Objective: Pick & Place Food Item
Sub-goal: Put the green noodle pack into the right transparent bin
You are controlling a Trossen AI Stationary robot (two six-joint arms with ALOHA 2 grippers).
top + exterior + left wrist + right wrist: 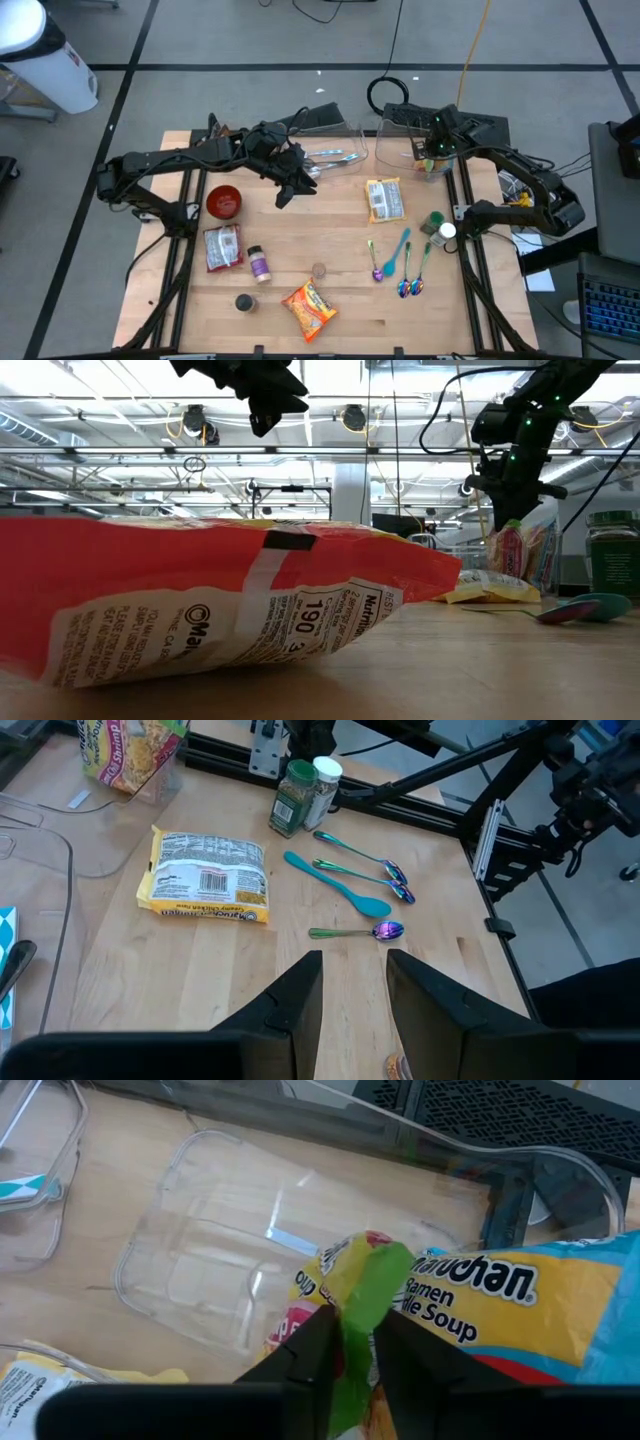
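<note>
One ramen soup packet [480,1320] hangs over clear bin [200,1270] at table's far-right corner, R gripper [350,1342] pinching its green edge. Light, crinkly, floppy pkg; grip the seam. L gripper [355,975] part-open, empty, mid-table.

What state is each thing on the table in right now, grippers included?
Right gripper: pinching the yellow Maruchan ramen soup packet's edge.
Yellow Maruchan ramen soup packet: held over the clear plastic bin.
Clear plastic bin: upright, another Maruchan soup packet inside.
Left gripper: slightly open, holding nothing, above the table.
Yellow flat noodle packet: lying flat.
Green spice jar: upright, lid on.
</note>
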